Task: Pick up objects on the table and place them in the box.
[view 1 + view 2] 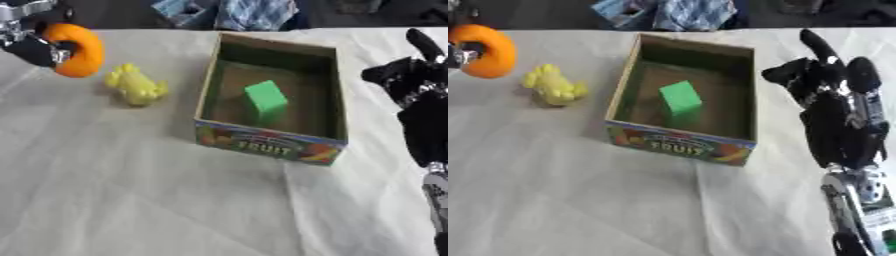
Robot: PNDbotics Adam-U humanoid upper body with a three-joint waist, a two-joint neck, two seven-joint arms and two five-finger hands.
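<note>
Box holding a green block, left hand left of box gripping an orange ring (raised), right hand right of box, fingers relaxed

White cloth-covered table, dark floor beyond, blue plaid fabric

The left hand runs off the far left edge, fingers mostly buried in the orange ring. The yellow toy is too soft to name. The right hand blurs dark, arm cut at the near edge. The box wall does not hide the green block base.
</note>
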